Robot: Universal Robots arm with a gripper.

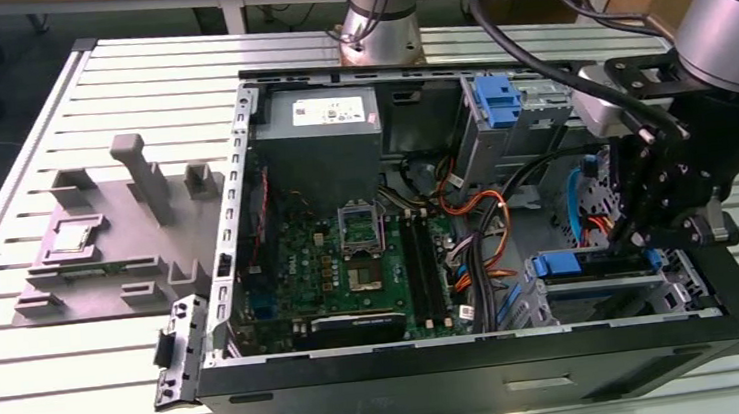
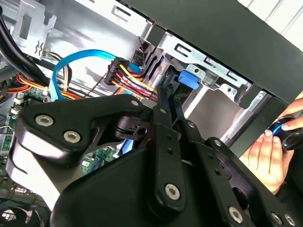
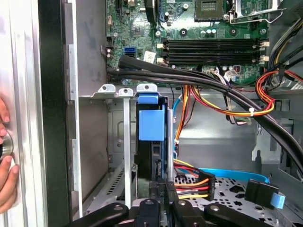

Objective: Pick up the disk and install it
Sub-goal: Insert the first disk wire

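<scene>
Black gripper [image 3: 158,208] fingers pinch the disk [image 3: 151,137], standing edge-on in the drive cage [image 3: 108,142]. Nearby cables [image 3: 194,182] could snag, jamming insertion.

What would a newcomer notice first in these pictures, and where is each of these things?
The open computer case on the slatted metal table catches the eye first, with its green motherboard exposed. At the exterior view's right the black gripper reaches into the drive bay, where the disk with its blue rail stands edge-on in the metal cage in the first wrist view. A person's hand rests outside the case wall in the second wrist view.
</scene>
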